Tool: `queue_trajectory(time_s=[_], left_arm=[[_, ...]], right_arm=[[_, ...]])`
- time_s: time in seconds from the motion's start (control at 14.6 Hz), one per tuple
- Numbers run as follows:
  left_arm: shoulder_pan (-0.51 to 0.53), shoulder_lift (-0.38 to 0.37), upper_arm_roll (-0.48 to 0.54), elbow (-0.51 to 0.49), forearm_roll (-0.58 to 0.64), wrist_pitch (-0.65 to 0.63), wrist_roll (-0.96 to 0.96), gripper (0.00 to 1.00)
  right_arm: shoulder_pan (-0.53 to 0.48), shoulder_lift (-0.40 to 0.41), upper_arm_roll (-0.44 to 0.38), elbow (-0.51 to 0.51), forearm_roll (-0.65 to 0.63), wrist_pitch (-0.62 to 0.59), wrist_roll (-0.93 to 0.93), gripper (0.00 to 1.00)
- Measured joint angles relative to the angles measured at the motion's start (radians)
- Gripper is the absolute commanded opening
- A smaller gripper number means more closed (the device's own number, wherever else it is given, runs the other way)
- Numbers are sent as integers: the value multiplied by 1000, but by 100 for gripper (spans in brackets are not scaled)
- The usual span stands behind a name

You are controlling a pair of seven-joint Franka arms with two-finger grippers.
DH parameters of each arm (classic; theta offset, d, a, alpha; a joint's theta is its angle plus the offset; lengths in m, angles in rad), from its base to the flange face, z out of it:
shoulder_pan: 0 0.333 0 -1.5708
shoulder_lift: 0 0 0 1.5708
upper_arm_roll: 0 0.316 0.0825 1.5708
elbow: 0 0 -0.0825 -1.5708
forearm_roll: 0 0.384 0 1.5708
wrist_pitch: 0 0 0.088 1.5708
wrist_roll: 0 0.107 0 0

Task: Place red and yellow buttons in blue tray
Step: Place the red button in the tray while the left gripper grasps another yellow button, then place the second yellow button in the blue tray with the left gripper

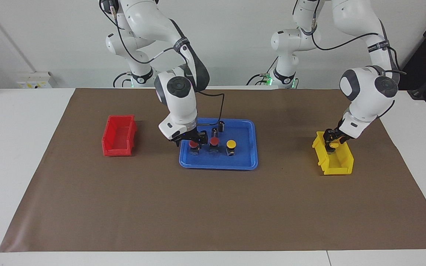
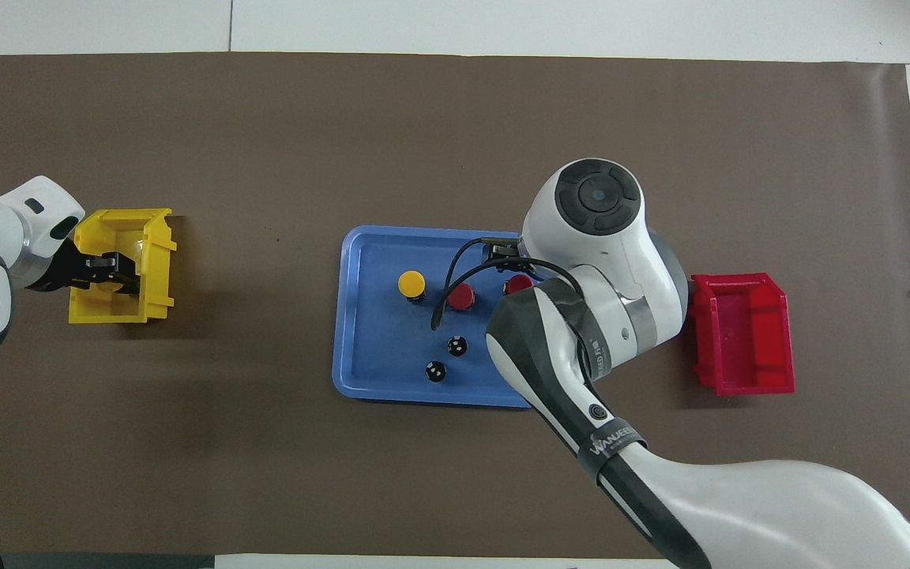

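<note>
The blue tray [image 1: 235, 162] [image 2: 368, 348] lies mid-table. On it stand two red buttons [image 1: 214, 142] [image 2: 461, 296] and a yellow button [image 1: 231, 143] [image 2: 411, 283] in a row. My right gripper [image 1: 193, 142] is low over the tray, open. Its fingers are above the red button [image 1: 193, 145] [image 2: 518, 284] nearest the right arm's end, which rests on the tray. My left gripper [image 1: 333, 140] [image 2: 111, 269] is down inside the yellow bin [image 1: 337, 168] [image 2: 119, 225], right at another yellow button [image 1: 333, 146] [image 2: 107, 286]. Whether it grips that button does not show.
Two dark capless cylinders [image 1: 221, 125] [image 2: 457, 345] stand in the tray, nearer to the robots than the buttons. A red bin [image 1: 118, 136] [image 2: 743, 332] sits toward the right arm's end of the table. A brown mat [image 1: 213, 207] covers the table.
</note>
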Motion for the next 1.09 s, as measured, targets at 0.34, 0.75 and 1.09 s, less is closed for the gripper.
queue_trajectory(time_s=[0.34,0.75,1.09], left_arm=[[3,-2,1,21,0,-18,2,1],[-136,-11,-15,418,-21,-431,-167,1],[-444,6,-31,287,-97,-260,-478,1]], right_arm=[[-201,-147,-5,157,-8,-348,-158,100],[-392,-269,-7,275,-43,-610,-415,100],[-479,-245,-7,326,-88,-665,-576,100]])
